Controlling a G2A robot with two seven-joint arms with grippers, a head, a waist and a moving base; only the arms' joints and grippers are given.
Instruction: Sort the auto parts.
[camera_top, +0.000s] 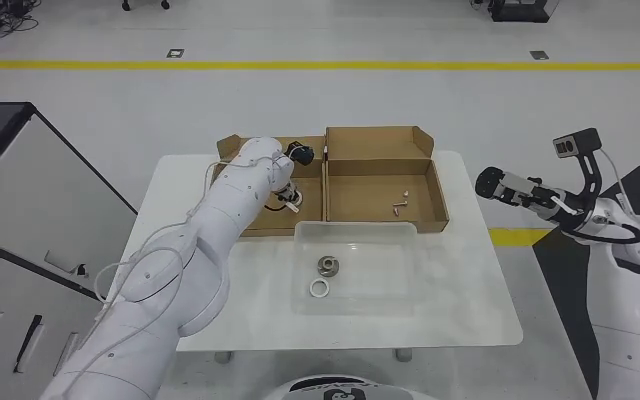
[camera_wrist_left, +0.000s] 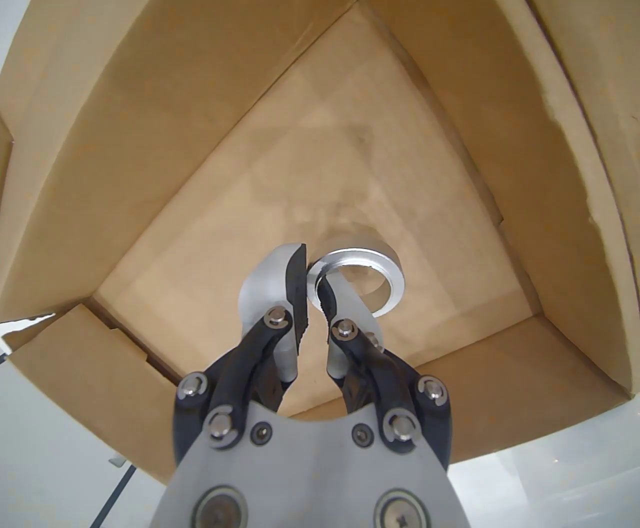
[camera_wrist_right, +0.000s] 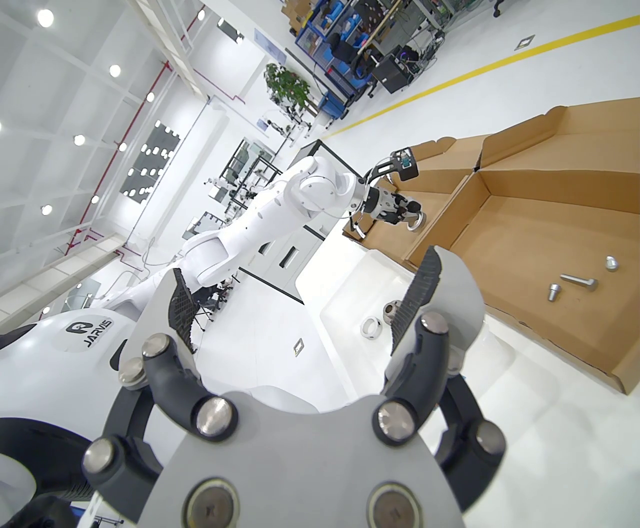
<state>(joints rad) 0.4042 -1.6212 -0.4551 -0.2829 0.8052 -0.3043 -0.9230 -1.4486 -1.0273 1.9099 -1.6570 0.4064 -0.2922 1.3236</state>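
Looking down from the top, the left arm lies across the white tabletop (camera_top: 470, 290) with the left tool (camera_top: 289, 199) inside the left cardboard box (camera_top: 258, 220). Just beside it stands the right cardboard box (camera_top: 372, 196), where a few bolts (camera_top: 400, 201) lie near its right wall. In front of both boxes sits a clear tray (camera_top: 390, 235) holding a grey toothed part (camera_top: 327, 265) and a loose ring (camera_top: 319, 288), which lie close together. The right tool (camera_top: 484, 183) hangs off the tabletop's right edge, well apart from the boxes.

From the left wrist, the left tool is narrowed onto the rim of a silver ring (camera_wrist_left: 387, 280), with one finger (camera_wrist_left: 296, 280) outside the rim and the other inside the hole. The ring hangs tilted over the box floor near a corner. I cannot tell whether it touches the cardboard.

From the right wrist, the right tool spreads wide with nothing between its ribbed pads (camera_wrist_right: 176, 295). Beyond them the tray, the right box with its bolts, and the left tool gripping the silver ring over the left box all lie in sight
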